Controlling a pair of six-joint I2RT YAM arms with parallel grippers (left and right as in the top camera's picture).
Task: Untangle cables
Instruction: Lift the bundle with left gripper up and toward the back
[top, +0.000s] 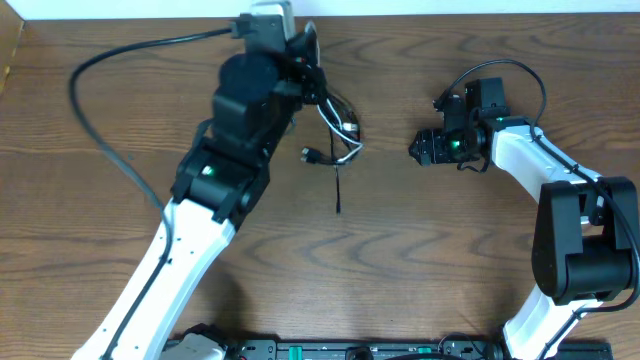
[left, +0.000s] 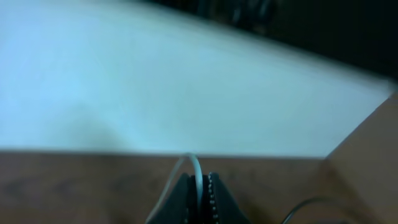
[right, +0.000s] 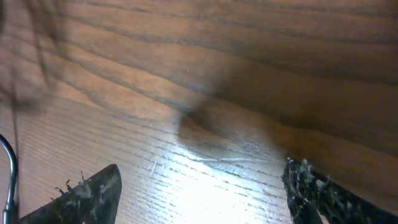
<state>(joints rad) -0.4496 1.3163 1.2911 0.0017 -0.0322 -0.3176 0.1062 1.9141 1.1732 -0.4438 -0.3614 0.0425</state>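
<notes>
The cables (top: 338, 132) hang in a small tangle from my left gripper, high above the table. A white cord (top: 352, 140) loops through thin black ones, and a black plug (top: 308, 154) and a straight black end (top: 338, 192) stick out toward the front. My left gripper (top: 308, 62) is just above the tangle, near the table's back edge. In the left wrist view the left gripper (left: 202, 186) is shut on the white cord (left: 196, 167), which arches up out of the jaws. My right gripper (top: 418, 148) stands open to the right of the tangle. In its wrist view the right gripper (right: 202, 186) has only bare wood between its fingers.
A thick black cord (top: 95, 125) curves over the left of the table to the left arm. The table's back edge (left: 124, 152) and a white wall lie just beyond the left gripper. A thin cord (right: 9, 163) shows at the right wrist view's left edge.
</notes>
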